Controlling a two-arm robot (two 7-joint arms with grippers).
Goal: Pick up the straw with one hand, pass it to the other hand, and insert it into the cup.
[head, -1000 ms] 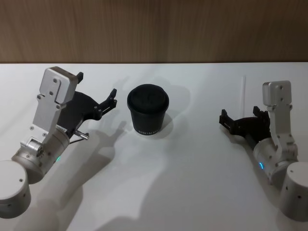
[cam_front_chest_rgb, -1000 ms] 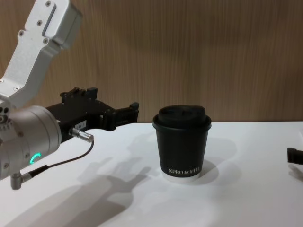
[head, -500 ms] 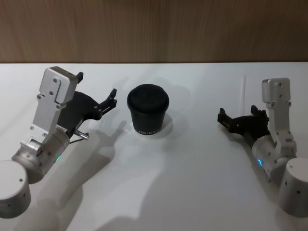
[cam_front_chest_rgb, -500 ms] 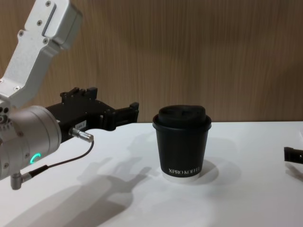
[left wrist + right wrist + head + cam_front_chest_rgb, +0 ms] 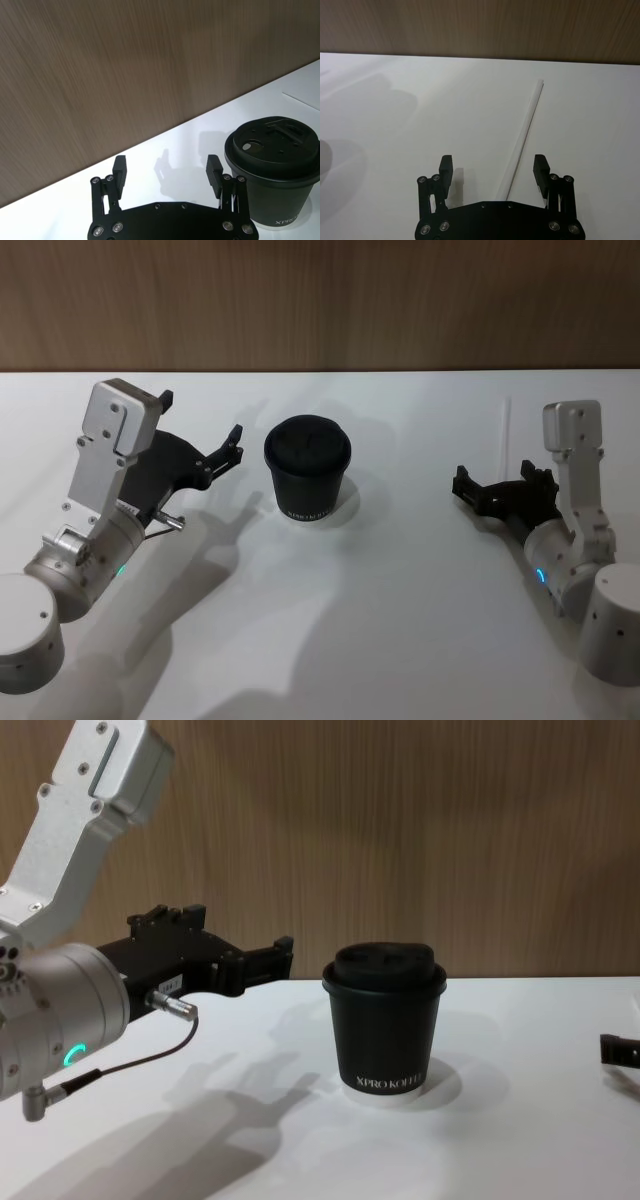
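Your right claw point(image 5: 492, 167) hung apart over the straw point(image 5: 526, 131), which lay flat on the worktop point(image 5: 400, 590); your left claw point(image 5: 166, 169), also apart, hung beside the cup point(image 5: 307, 468).

Cup point(image 5: 385, 1020) black, white lettering, pale base rim; straw point(image 5: 526, 125) white; table point(image 5: 400, 620) white; wall point(image 5: 450, 840) brown wood grain.

A white table point(image 5: 380, 640) spreads across the head view from 3 through 6 to 9 o'clock. A brown wood-grain wall point(image 5: 320, 300) stands behind it at 12 o'clock.
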